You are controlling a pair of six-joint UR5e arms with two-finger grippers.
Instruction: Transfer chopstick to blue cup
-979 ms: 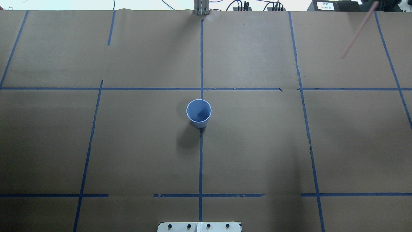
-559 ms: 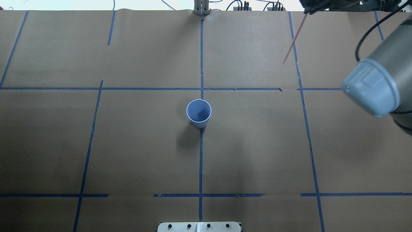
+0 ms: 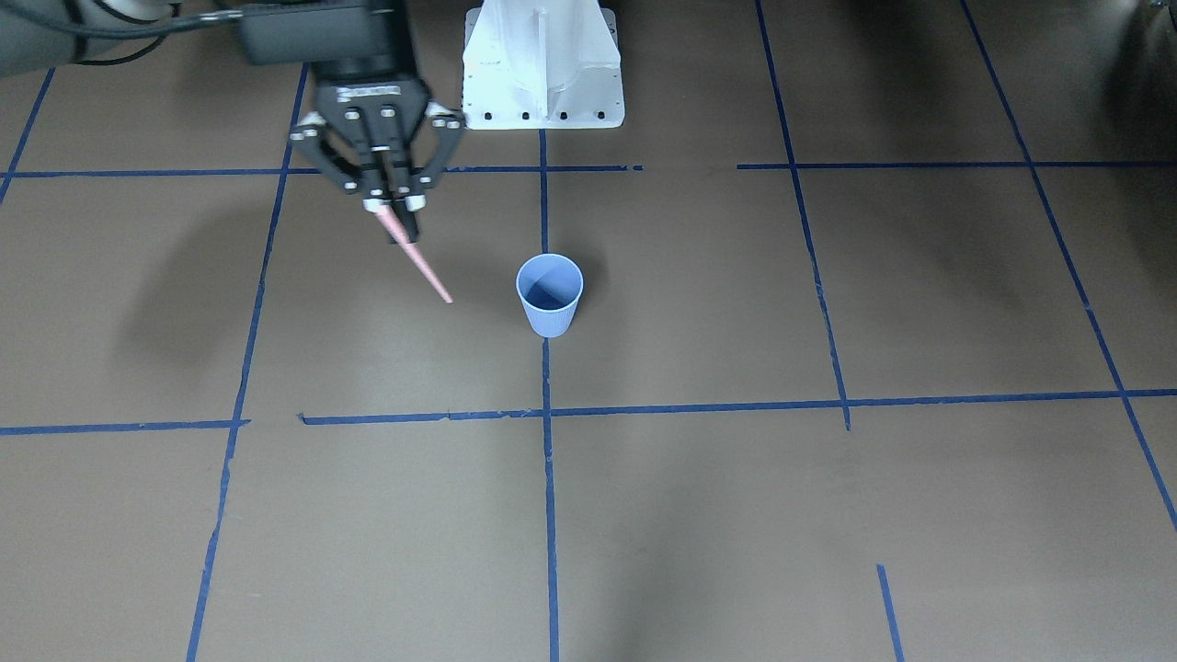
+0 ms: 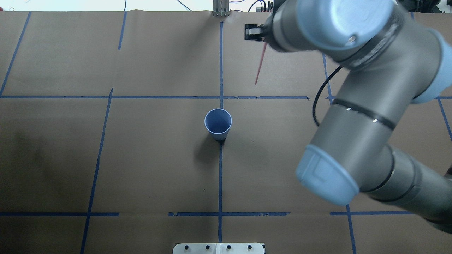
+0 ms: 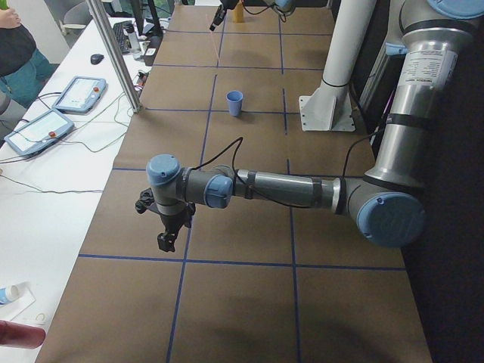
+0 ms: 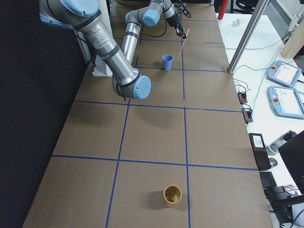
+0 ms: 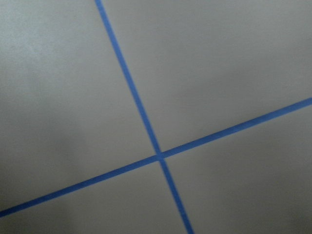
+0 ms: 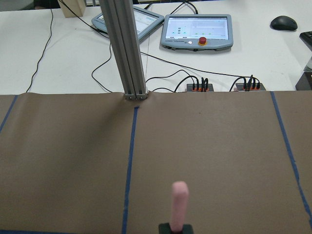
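Chopstick (image 3: 418, 259): in the air above the desk (image 3: 736, 515), to the robot's right of the blue cup (image 3: 550, 296); long axis steep but tilted, free lower end slanting down toward the cup's side, short of its rim.
Right end effector (image 3: 394, 204): points down, fingers pressed together on the chopstick's upper end.
Right arm (image 4: 360, 116): elbow bent, forearm reaching across the desk, wrist raised.
Blue cup: upright on the centre tape line (image 3: 549, 460).
Left end effector (image 5: 165, 240): low over the desk, well apart from the cup; fingers spread open.
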